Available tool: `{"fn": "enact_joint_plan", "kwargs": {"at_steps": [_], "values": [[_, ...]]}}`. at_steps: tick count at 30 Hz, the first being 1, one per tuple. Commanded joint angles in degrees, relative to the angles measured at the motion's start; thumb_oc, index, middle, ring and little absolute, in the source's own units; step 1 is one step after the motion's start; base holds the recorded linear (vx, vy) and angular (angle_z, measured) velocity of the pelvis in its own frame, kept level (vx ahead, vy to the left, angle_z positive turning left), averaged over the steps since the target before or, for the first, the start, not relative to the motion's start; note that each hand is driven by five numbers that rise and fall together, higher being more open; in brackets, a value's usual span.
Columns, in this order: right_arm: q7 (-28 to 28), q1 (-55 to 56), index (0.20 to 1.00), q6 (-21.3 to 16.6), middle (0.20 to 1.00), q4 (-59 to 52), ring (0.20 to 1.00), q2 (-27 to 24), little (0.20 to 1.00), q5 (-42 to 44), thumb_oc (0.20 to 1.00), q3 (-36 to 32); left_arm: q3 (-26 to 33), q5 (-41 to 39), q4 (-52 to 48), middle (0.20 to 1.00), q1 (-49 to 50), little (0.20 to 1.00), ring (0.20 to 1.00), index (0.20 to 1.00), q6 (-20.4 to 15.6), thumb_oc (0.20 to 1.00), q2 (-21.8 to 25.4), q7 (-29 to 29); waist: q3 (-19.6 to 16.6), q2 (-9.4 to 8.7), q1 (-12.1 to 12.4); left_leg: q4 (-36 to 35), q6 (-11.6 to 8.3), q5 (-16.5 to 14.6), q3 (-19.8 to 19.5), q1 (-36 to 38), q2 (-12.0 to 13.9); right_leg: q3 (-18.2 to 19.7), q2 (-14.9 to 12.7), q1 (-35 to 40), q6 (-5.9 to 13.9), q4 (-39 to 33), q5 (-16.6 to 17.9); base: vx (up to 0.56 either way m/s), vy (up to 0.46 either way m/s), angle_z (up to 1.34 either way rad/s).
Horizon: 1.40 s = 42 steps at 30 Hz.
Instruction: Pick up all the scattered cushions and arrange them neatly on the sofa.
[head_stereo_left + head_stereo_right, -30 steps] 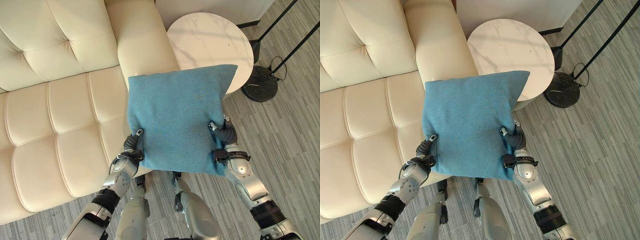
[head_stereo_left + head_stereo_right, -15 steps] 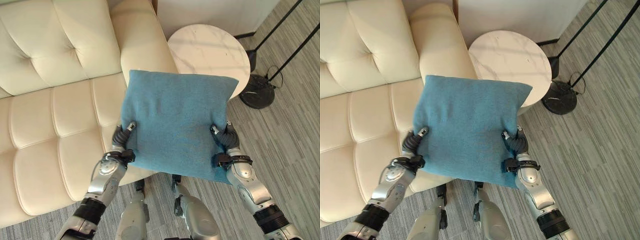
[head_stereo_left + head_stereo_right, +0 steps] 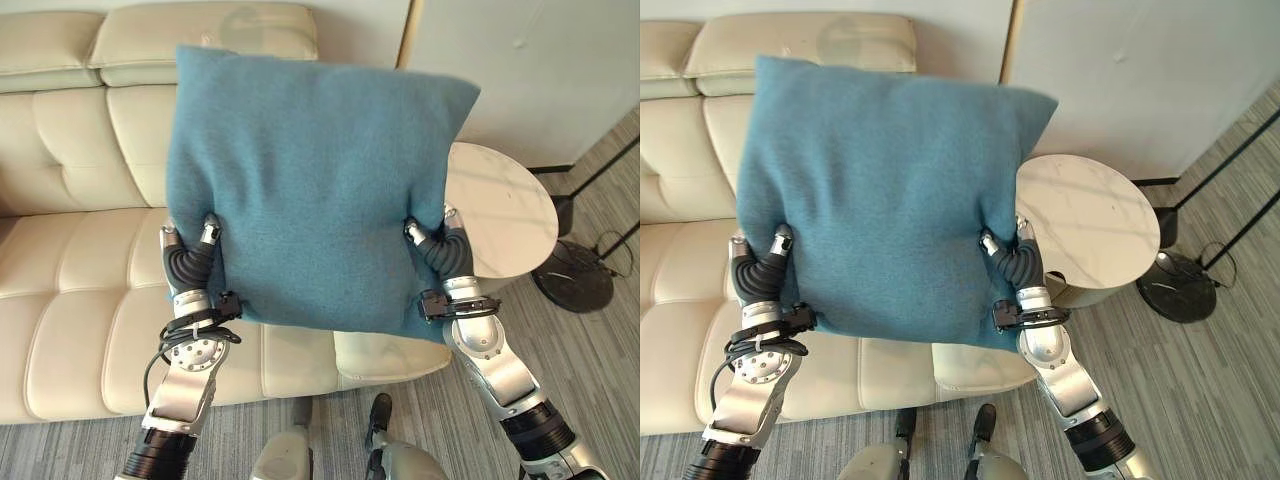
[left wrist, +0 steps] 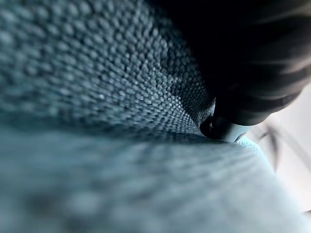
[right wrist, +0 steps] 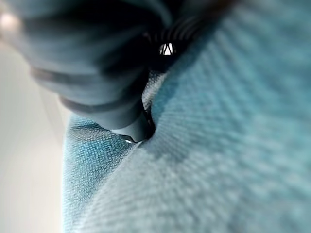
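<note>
We raise blue cushion [image 3: 310, 190] from waist level to upright before sofa [image 3: 80, 270] backrest; left hand [image 3: 190, 265], right hand [image 3: 440, 255] pinching lower edges; placement comes next.

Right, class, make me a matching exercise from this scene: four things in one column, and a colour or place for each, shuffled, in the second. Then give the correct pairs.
Things:
1. cushion
2. sofa
3. side table
4. right hand

Descriptions:
A. cream, tufted, behind the cushion
B. blue, held up in the air
C. round and white, beside the sofa's arm
D. gripping the cushion's edge on the side nearest the table

Pairs: 1-B, 2-A, 3-C, 4-D
</note>
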Motion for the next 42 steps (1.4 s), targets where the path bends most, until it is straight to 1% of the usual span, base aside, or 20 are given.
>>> {"fn": "enact_joint_plan", "kwargs": {"at_steps": [1, 7, 9, 11, 14, 15, 16, 18, 19, 23, 24, 26, 27, 28, 29, 30, 31, 33, 38, 42], "values": [[-4.83, -4.26, 0.200, -9.41, 0.200, -8.14, 0.200, 2.07, 0.200, -9.76, 0.200, 5.27, -3.22, 10.86, -9.82, 0.200, -0.48, 0.200, 0.200, 0.200, -10.21, 0.200, 4.72, 6.34, -9.47, -1.39, 1.13, 0.94, 0.22, -6.80, -0.57, 1.98, -0.94, 0.80, -5.89, 3.58, 7.03, 3.02, -9.00, 0.05, 0.053, 0.21], [-6.55, -5.29, 0.200, -8.03, 0.200, -11.04, 0.200, 0.26, 0.200, -13.37, 0.200, 8.44, -3.75, 13.44, -13.97, 0.200, 1.18, 0.200, 0.200, 0.200, -10.01, 0.200, 7.70, 8.16, -9.44, -1.46, 1.97, 1.21, 0.48, -6.82, -2.02, 1.91, -1.31, 0.33, -6.14, 3.54, 7.00, 5.04, -9.87, -0.02, 0.025, 0.13], [-7.76, -6.68, 0.200, -6.43, 0.200, -10.95, 0.200, -0.69, 0.200, -15.82, 0.200, 9.36, -4.47, 13.51, -14.14, 0.200, -0.21, 0.200, 0.200, 0.200, -10.67, 0.200, 9.08, 8.42, -8.18, -1.32, 2.15, 2.06, 0.61, -6.14, -4.45, 0.45, -1.38, 2.47, -5.83, 2.38, 7.03, 9.05, -11.32, -0.16, -0.032, 0.38], [-7.88, -7.76, 0.200, -5.23, 0.200, -10.22, 0.200, -1.44, 0.200, -17.40, 0.200, 9.89, -6.16, 13.07, -13.24, 0.200, -2.53, 0.200, 0.200, 0.200, -10.37, 0.200, 9.56, 8.00, -7.11, -1.07, 1.61, 4.07, 0.67, -5.18, -7.40, -2.15, -1.91, 7.50, -4.78, 1.77, 6.87, 12.53, -12.91, -0.18, -0.063, 0.80], [-6.86, -9.93, 0.200, -3.91, 0.200, -7.97, 0.200, -1.51, 0.200, -17.25, 0.200, 9.41, -8.29, 11.71, -10.35, 0.200, -7.60, 0.200, 0.200, 0.200, -8.87, 0.200, 10.21, 5.33, -7.88, -1.29, 1.47, 5.86, -0.32, -3.58, -13.59, -5.77, -3.03, 12.74, -3.70, 3.95, 5.90, 16.80, -14.95, -0.14, -0.204, 1.48], [-6.93, -9.70, 0.200, -3.72, 0.200, -7.48, 0.200, -1.36, 0.200, -17.28, 0.200, 8.39, -8.21, 11.44, -9.53, 0.200, -8.85, 0.200, 0.200, 0.200, -8.43, 0.200, 9.64, 4.45, -8.76, -1.93, 1.15, 6.28, -0.69, -3.28, -15.83, -7.06, -3.80, 16.40, -2.42, 6.44, 5.40, 16.06, -16.60, -0.10, -0.165, 0.96], [-6.93, -9.72, 0.200, -3.77, 0.200, -7.44, 0.200, -1.34, 0.200, -17.29, 0.200, 8.32, -8.24, 11.42, -9.53, 0.200, -8.92, 0.200, 0.200, 0.200, -8.44, 0.200, 9.67, 4.41, -8.68, -1.77, 1.09, 6.59, -0.71, -2.86, -16.04, -7.44, -3.81, 16.35, -2.32, 6.35, 5.50, 15.85, -16.11, -0.09, -0.162, 1.17], [-6.69, -10.47, 0.200, -4.02, 0.200, -7.22, 0.200, -1.46, 0.200, -16.88, 0.200, 7.59, -7.25, 11.10, -9.27, 0.200, -9.11, 0.200, 0.200, 0.200, -8.46, 0.200, 9.50, 3.63, -9.17, -2.23, 1.01, 6.82, -1.46, -2.40, -17.34, -8.15, -3.98, 18.95, -1.16, 8.04, 4.22, 14.12, -19.38, -0.14, -0.214, 0.77], [-6.43, -10.48, 0.200, -4.63, 0.200, -6.76, 0.200, -1.54, 0.200, -15.66, 0.200, 7.16, -6.46, 9.16, -9.23, 0.200, -8.08, 0.200, 0.200, 0.200, -8.62, 0.200, 8.88, 2.47, -9.45, -2.39, 1.39, 7.22, -2.37, -1.29, -18.08, -9.37, -3.48, 18.33, -0.25, 9.79, 2.97, 11.27, -21.24, -0.23, -0.361, 0.16], [-6.29, -9.77, 0.200, -6.37, 0.200, -7.02, 0.200, -2.26, 0.200, -13.81, 0.200, 6.13, -4.65, 8.23, -9.32, 0.200, -6.72, 0.200, 0.200, 0.200, -8.63, 0.200, 8.29, 1.82, -7.40, -0.62, 0.81, 6.30, -6.00, 4.07, -20.19, -12.42, -0.97, 17.48, 4.20, 10.55, 0.10, 7.77, -22.19, -0.31, -0.304, 0.18], [-6.17, -9.79, 0.200, -6.54, 0.200, -6.85, 0.200, -2.57, 0.200, -13.41, 0.200, 6.13, -4.59, 7.94, -8.92, 0.200, -6.48, 0.200, 0.200, 0.200, -8.68, 0.200, 8.17, 1.93, -6.77, -0.25, 0.40, 5.13, -6.52, 4.82, -19.46, -13.25, -0.10, 16.83, 4.77, 10.14, -0.17, 7.55, -21.93, -0.53, -0.270, 0.69], [-6.65, -10.47, 0.200, -6.48, 0.200, -6.02, 0.200, -3.17, 0.200, -12.60, 0.200, 6.19, -4.23, 6.81, -8.79, 0.200, -5.82, 0.200, 0.200, 0.200, -8.56, 0.200, 7.58, 1.10, -5.60, -0.02, -1.55, 4.81, -4.57, 3.12, -11.77, -14.16, 2.81, 14.35, 5.34, 7.90, -0.64, 7.68, -20.25, -0.42, -0.171, 0.63], [-6.65, -10.50, 0.200, -6.48, 0.200, -5.99, 0.200, -3.18, 0.200, -12.59, 0.200, 6.21, -4.21, 6.79, -8.78, 0.200, -5.83, 0.200, 0.200, 0.200, -8.55, 0.200, 7.55, 1.08, -5.74, -0.11, -1.58, 4.77, -4.59, 2.73, -11.72, -14.09, 2.77, 14.35, 5.29, 7.97, -0.70, 7.59, -20.43, -0.28, -0.090, 0.83], [-6.71, -9.86, 0.200, -6.62, 0.200, -6.04, 0.200, -3.25, 0.200, -12.18, 0.200, 5.96, -4.28, 6.64, -8.87, 0.200, -5.43, 0.200, 0.200, 0.200, -8.50, 0.200, 7.75, 0.35, -5.44, -0.54, -2.41, 8.95, -3.47, 1.27, -7.49, -13.40, 3.50, 12.22, 4.23, 7.36, -0.52, 7.02, -19.03, -0.17, -0.067, 1.11], [-6.70, -9.85, 0.200, -6.62, 0.200, -6.04, 0.200, -3.26, 0.200, -12.17, 0.200, 5.97, -4.28, 6.63, -8.87, 0.200, -5.41, 0.200, 0.200, 0.200, -8.48, 0.200, 7.73, 0.34, -5.59, -0.62, -2.49, 8.98, -3.52, 0.85, -7.54, -13.36, 3.44, 12.18, 4.18, 7.49, -0.55, 6.90, -19.23, -0.35, -0.113, 1.29], [-6.59, -8.72, 0.200, -7.07, 0.200, -6.34, 0.200, -3.37, 0.200, -11.91, 0.200, 5.46, -4.32, 6.41, -8.76, 0.200, -5.02, 0.200, 0.200, 0.200, -8.68, 0.200, 8.09, -0.43, -5.91, -1.34, -3.65, 12.99, -2.45, -2.16, -3.07, -11.39, 4.08, 9.34, 3.04, 7.21, -0.36, 5.77, -18.29, -0.21, -0.080, 1.22], [-6.57, -8.15, 0.200, -7.41, 0.200, -6.58, 0.200, -3.42, 0.200, -11.92, 0.200, 5.17, -4.31, 6.18, -8.74, 0.200, -4.84, 0.200, 0.200, 0.200, -8.89, 0.200, 8.19, -0.70, -6.18, -1.68, -4.14, 14.91, -2.26, -4.20, -0.89, -10.26, 4.24, 7.86, 2.55, 6.85, -0.30, 5.30, -17.87, -0.33, -0.094, 1.22], [-5.88, -6.23, 0.200, -7.94, 0.200, -6.86, 0.200, -3.02, 0.200, -11.42, 0.200, 4.16, -4.77, 4.35, -7.49, 0.200, -4.73, 0.200, 0.200, 0.200, -9.67, 0.200, 7.75, -2.79, -7.81, -2.09, -6.08, 17.87, -2.19, -11.34, 6.85, -2.46, 6.00, 1.13, 0.86, 6.48, 0.05, 3.10, -15.98, -0.21, 0.012, 1.89], [-5.28, -4.38, 0.200, -8.13, 0.200, -7.42, 0.200, -3.04, 0.200, -10.71, 0.200, 3.30, -5.73, 3.42, -7.22, 0.200, -5.02, 0.200, 0.200, 0.200, -9.44, 0.200, 7.25, -4.74, -8.53, -1.49, -7.29, 14.34, -3.52, -10.75, 11.31, 1.95, 8.31, -3.35, -0.15, 7.31, 0.56, 1.78, -14.67, -0.05, 0.102, 1.26], [-5.91, -3.42, 0.200, -8.56, 0.200, -8.35, 0.200, -3.30, 0.200, -10.61, 0.200, 2.30, -7.68, 3.27, -6.95, 0.200, -7.39, 0.200, 0.200, 0.200, -9.47, 0.200, 7.03, -5.58, -8.60, -0.63, -8.44, 7.83, -4.72, -7.90, 17.10, 3.74, 10.68, -8.06, -1.61, 6.58, 1.67, 0.95, -12.77, -0.10, 0.158, 0.70]]}}
